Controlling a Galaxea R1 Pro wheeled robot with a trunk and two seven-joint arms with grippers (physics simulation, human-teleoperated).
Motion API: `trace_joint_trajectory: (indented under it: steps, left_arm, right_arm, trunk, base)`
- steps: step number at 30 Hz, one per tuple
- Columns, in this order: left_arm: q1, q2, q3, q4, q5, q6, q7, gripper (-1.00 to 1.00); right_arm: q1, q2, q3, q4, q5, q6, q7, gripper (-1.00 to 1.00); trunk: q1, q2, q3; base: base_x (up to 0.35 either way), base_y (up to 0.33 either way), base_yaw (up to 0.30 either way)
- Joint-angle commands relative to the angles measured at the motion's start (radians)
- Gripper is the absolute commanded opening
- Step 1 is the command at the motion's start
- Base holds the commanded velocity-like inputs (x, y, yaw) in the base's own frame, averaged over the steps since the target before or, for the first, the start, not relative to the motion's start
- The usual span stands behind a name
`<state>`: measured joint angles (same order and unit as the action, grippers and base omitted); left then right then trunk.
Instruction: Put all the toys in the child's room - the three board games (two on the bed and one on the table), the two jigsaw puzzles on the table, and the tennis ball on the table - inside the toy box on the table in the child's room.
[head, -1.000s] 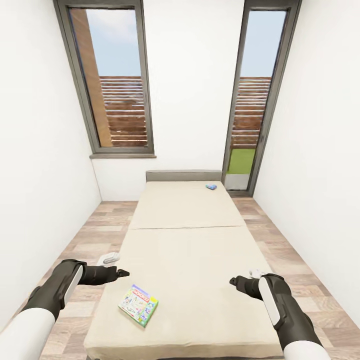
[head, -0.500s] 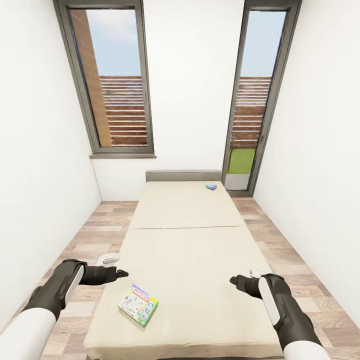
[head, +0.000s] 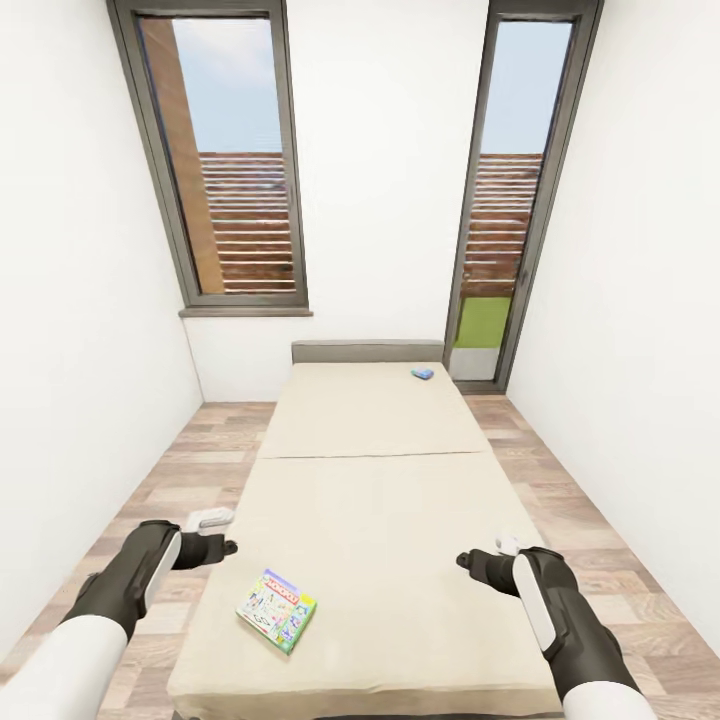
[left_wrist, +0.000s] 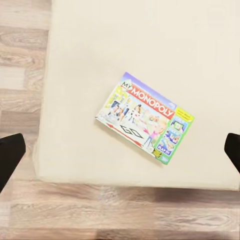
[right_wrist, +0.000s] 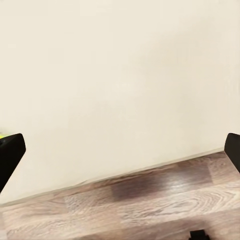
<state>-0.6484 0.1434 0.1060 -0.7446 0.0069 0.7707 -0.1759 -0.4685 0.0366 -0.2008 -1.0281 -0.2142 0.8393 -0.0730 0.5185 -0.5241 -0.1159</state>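
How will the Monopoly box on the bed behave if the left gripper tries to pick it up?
The Monopoly box looks like a flat rigid carton, so it should probably stay stiff, not flop. It lies flat on the soft cream bed, so getting a finger under an edge may be hard. It sits near the mattress's corner; a push could likely slide it off the edge.

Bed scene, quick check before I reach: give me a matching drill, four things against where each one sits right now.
Things:
1. Monopoly board game
2. small blue board game
3. left tool
4. right tool

Places:
A. near the grey headboard, on the bed's far right part
B. over the bed's right part, near its foot
C. near the foot of the bed, left part, lying flat
D. at the bed's left edge

Pairs: 1-C, 2-A, 3-D, 4-B
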Motion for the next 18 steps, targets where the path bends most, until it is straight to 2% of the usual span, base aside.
trace_joint_trajectory:
  steps: [1,6,18]
  left_arm:
    - [-0.001,-0.006,0.002,0.0,0.001,0.0,0.022,1.0]
    - [-0.003,-0.036,0.005,0.001,0.003,-0.022,0.106,1.0]
    - [-0.003,-0.046,0.0,0.002,0.003,-0.033,0.128,1.0]
  right_arm:
    - [-0.001,0.001,-0.002,-0.001,-0.01,0.003,-0.008,1.0]
    - [-0.001,0.003,-0.001,0.001,-0.007,-0.007,-0.011,1.0]
    - [-0.001,-0.004,0.0,0.023,-0.009,-0.044,-0.013,1.0]
  trunk:
    - [0.0,-0.002,-0.002]
    - [0.0,-0.002,-0.002]
    - [0.0,-0.002,-0.002]
  base:
    - [0.0,0.0,0.0]
    - [0.0,0.0,0.0]
    - [0.0,0.0,0.0]
